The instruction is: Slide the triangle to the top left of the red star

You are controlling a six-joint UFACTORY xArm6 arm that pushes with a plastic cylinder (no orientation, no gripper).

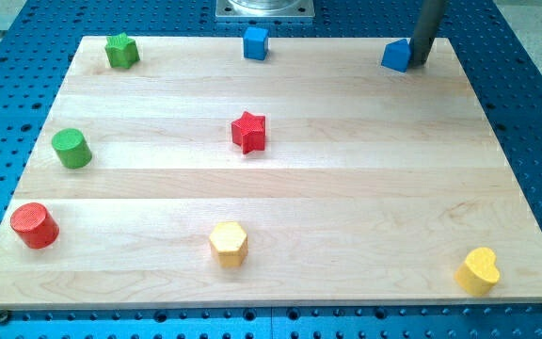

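1. The blue triangle [396,56] sits at the top right corner of the worktop [346,198], well apart from the red star [248,131] near the middle
2. My tip [418,63] touches the triangle's right side; there is no pincer on this arm, only the rod
3. Nothing looks done yet: the triangle needs a long push toward the view's left, ending above and left of the star, below the blue cube [256,42]

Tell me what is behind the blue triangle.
Behind the blue triangle stands my rod, on its right; my tip meets the board there. The triangle hides nothing else.
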